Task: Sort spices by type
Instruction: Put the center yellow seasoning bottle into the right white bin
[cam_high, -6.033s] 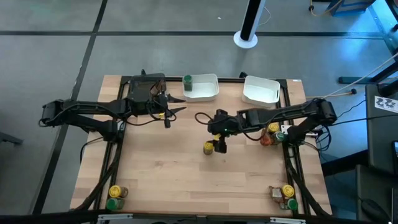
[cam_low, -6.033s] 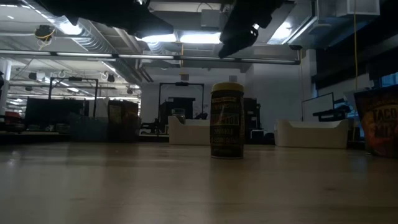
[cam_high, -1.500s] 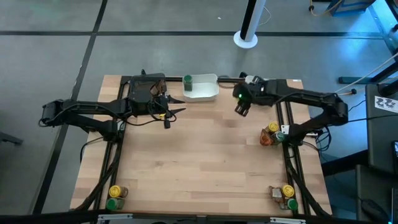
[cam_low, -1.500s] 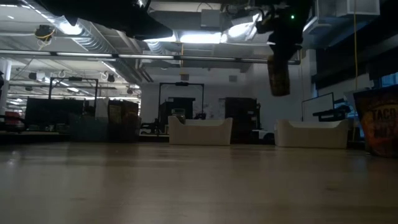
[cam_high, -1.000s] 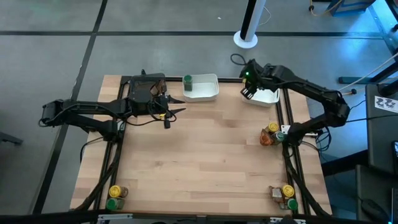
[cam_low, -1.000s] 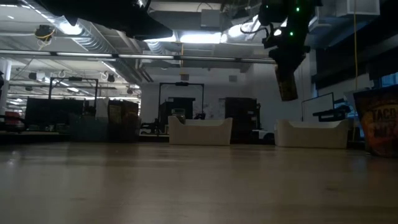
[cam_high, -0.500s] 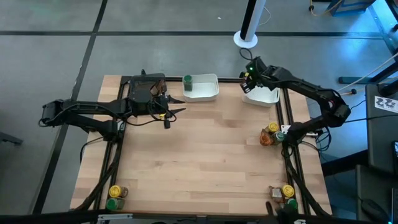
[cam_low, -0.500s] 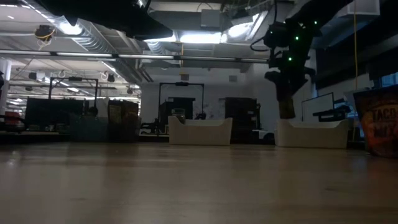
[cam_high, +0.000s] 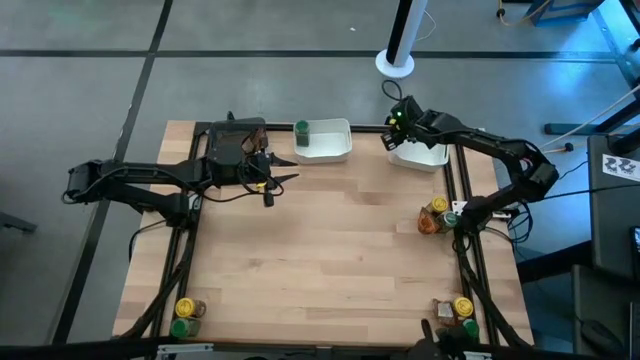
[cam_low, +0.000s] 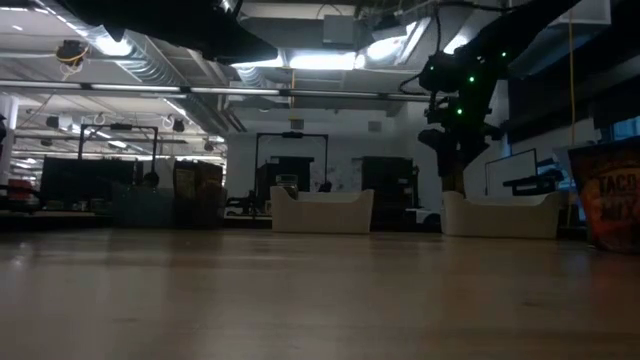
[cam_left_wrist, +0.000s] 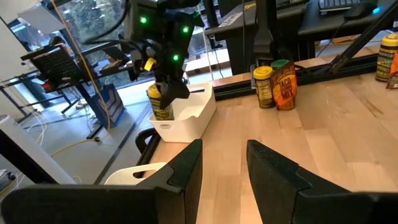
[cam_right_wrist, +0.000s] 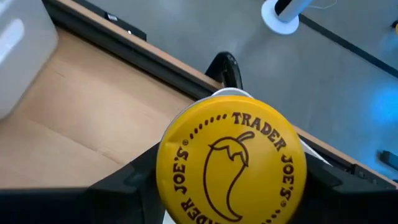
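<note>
My right gripper (cam_high: 399, 127) is over the left end of the right white tray (cam_high: 425, 152) at the far edge, shut on a yellow-lidded spice jar (cam_left_wrist: 161, 104). The jar's lid (cam_right_wrist: 231, 163) faces the right wrist camera. My left gripper (cam_high: 286, 172) waits open in the air at the far left, with nothing between its fingers (cam_left_wrist: 186, 165). A green-lidded jar (cam_high: 302, 131) stands in the left white tray (cam_high: 328, 140). Two more jars (cam_high: 434, 216) stand together by the table's right edge. My right gripper pinches the jar between its two fingers (cam_right_wrist: 127, 180), one on each side of the body just under the lid. The fingers come down slanting from above. The jar hangs upright with its lower part (cam_left_wrist: 163, 114) sunk behind the tray's wall; whether it touches the tray's floor I cannot tell.
A dark tray (cam_high: 235, 142) lies at the far left, beside my left arm. Jar clusters stand at the near left corner (cam_high: 185, 315) and the near right corner (cam_high: 460, 315). The wide middle of the wooden table (cam_high: 320, 250) is bare.
My right gripper has carried the jar toward the table's far edge and down into the right white tray, rolling its wrist as it went. The jar hung tilted above the tray a second ago and now stands upright, low in the tray.
</note>
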